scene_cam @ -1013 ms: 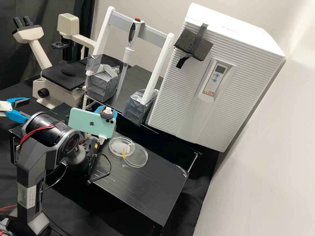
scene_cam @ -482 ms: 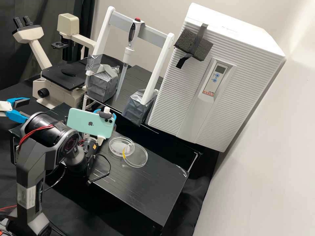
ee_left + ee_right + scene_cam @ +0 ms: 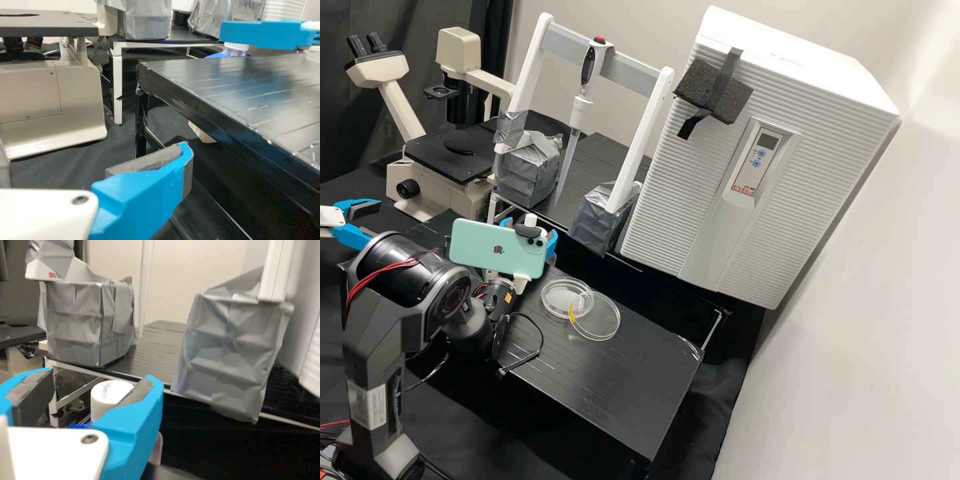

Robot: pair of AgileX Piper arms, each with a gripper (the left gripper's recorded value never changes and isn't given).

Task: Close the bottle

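Note:
In the right wrist view a white bottle cap [image 3: 109, 392] stands between my right gripper's [image 3: 90, 395] two blue fingers, with a visible gap on one side, so the gripper is open around it. A bit of blue bottle [image 3: 80, 426] shows just beneath the cap. The left wrist view shows the bottle's neck [image 3: 234, 49] under the right arm's blue finger [image 3: 265, 32], at the bench's far edge. In the high view my right gripper [image 3: 528, 235] sits behind the mint phone [image 3: 497, 248]. At the far left, off the bench, my left gripper [image 3: 352, 217] hangs open and holds nothing.
Two clear petri dishes [image 3: 567, 297] [image 3: 595, 320] lie mid-bench. Behind stand a pipette [image 3: 579, 107] on a white rack with tape-wrapped feet [image 3: 527, 163] [image 3: 600, 217], a microscope [image 3: 433, 160] and a large white ribbed appliance [image 3: 760, 160]. The bench's front half [image 3: 607, 380] is bare.
The right arm with its phone and gripper has shifted a little to the left. The left gripper has stayed where it was.

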